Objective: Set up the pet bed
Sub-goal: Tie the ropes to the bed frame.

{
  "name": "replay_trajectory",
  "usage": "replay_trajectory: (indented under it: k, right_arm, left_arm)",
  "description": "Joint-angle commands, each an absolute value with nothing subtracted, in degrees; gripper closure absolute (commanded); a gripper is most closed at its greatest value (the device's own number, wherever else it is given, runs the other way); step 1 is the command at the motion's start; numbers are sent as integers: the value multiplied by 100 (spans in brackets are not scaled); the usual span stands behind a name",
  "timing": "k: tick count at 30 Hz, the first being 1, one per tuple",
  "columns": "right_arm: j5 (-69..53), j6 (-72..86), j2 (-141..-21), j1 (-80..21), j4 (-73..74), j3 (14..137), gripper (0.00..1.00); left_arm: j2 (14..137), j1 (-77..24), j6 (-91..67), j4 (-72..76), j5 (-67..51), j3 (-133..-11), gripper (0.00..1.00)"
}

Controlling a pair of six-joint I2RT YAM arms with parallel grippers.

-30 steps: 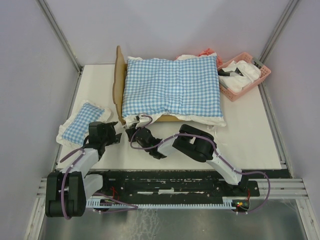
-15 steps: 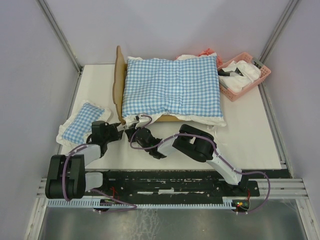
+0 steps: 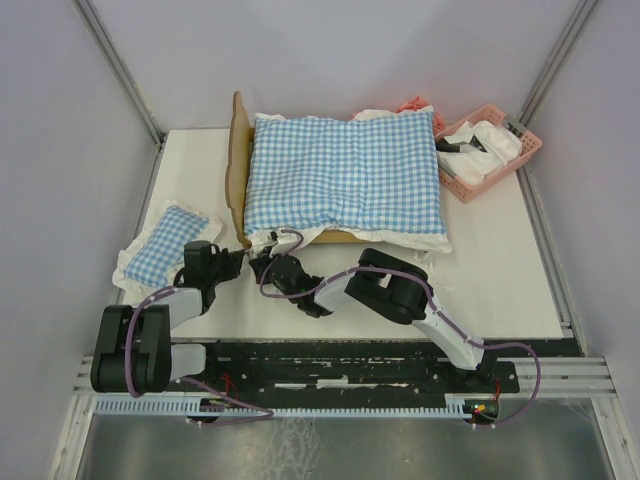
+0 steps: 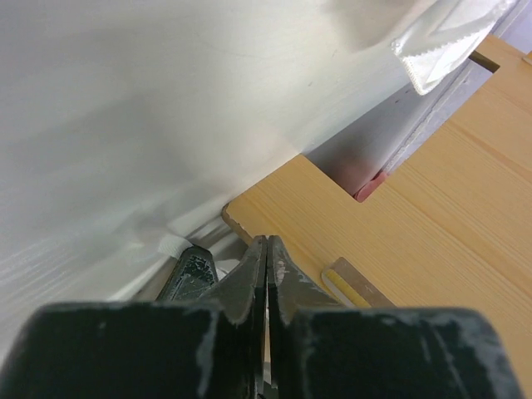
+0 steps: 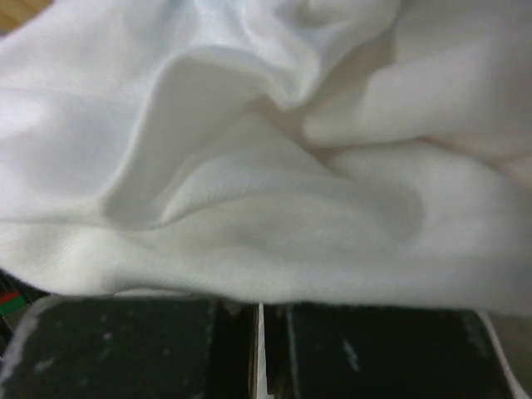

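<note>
Though pet bed (image 3: 238,170) mostly beneath checked cushion (image 3: 345,170), left claw (image 4: 267,249) and right claw (image 5: 259,306) fully closed, hold unclear

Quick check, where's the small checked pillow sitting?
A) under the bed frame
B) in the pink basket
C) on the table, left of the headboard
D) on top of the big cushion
C: the small pillow lies on the table to the left of the headboard, apart from the big cushion on the bed.
</note>
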State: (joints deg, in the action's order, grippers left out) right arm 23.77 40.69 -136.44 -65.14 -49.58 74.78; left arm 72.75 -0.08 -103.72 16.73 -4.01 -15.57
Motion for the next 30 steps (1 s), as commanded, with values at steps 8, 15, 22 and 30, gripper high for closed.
replay_trajectory:
  k: [8,15,22,30]
  right_arm:
    - [2472,3907,-13477,-6513,-4988,7343,98]
    - [2303,3662,-13360,-6438,-5024,7200,96]
    - [2283,3606,-13316,-6427,-5036,7091,91]
    - [2261,3707,-13380,-6431,-5039,7058,96]
  left_arm:
    - [6431,-44,-10072,1514,148,-1652,97]
    - [5674,-62,-9244,1248,661,-1894,97]
    - [5725,-64,-9176,1342,591,-1936,97]
    - [5827,-114,-9193,1494,536,-1934,97]
